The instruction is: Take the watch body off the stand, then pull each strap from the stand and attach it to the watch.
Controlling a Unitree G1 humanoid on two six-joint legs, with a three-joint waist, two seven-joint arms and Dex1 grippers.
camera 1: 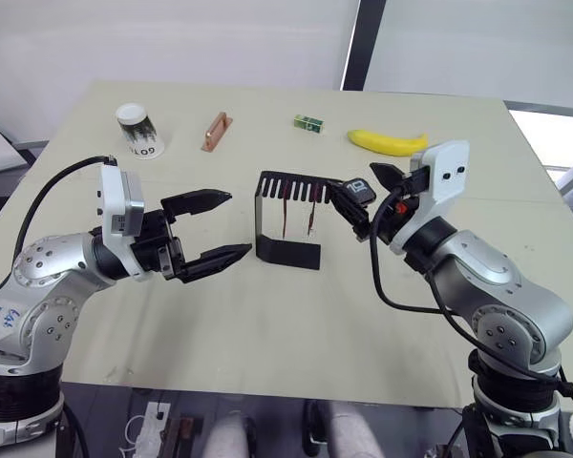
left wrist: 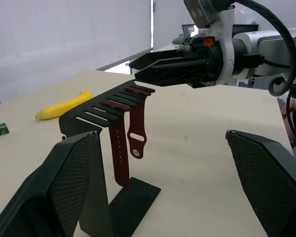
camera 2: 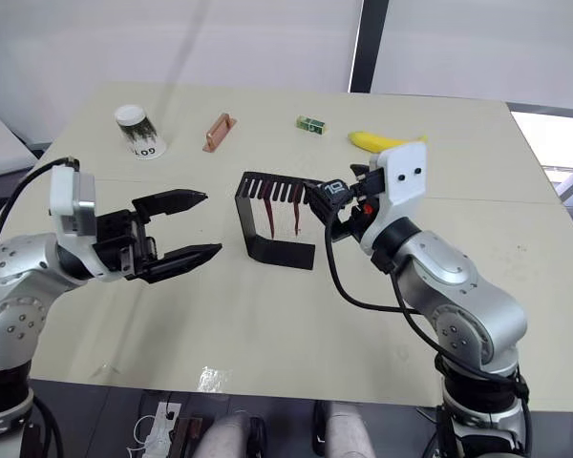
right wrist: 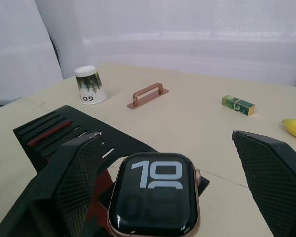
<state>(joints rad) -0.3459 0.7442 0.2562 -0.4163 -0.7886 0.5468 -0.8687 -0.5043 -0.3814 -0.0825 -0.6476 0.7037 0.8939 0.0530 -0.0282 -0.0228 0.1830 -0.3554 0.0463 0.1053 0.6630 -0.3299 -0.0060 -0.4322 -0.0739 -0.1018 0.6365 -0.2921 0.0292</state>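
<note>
I see the watch body (right wrist: 154, 197) sitting on the end of the stand's top plate, screen up and showing light digits, low in the middle of the right wrist frame. My right claw (right wrist: 170, 190) has its fingers spread, one on each side of the watch with a gap to each, so nothing is pinched. In the head views the watch body shows just right of centre, at the right end of the stand (camera 1: 288, 221), with the right claw reaching in over it from the right.

The stand is near the middle of the frame on the worktop (camera 1: 267, 315), its slotted plate on top and flat base below. The two dark-red straps (left wrist: 119, 154) hang down from the slots under the plate; one has a row of small holes, the other a long slot and a stud.

My left claw (camera 1: 213, 229) hovers left of centre, fingers spread wide and pointing at the stand, near it but not touching.

Along the upper part of the frame lie a paper cup (camera 1: 137, 130) at upper left, a copper-coloured handle (camera 1: 216, 132), a small green block (camera 1: 308, 122), and a banana (camera 1: 387, 142) toward upper right.
</note>
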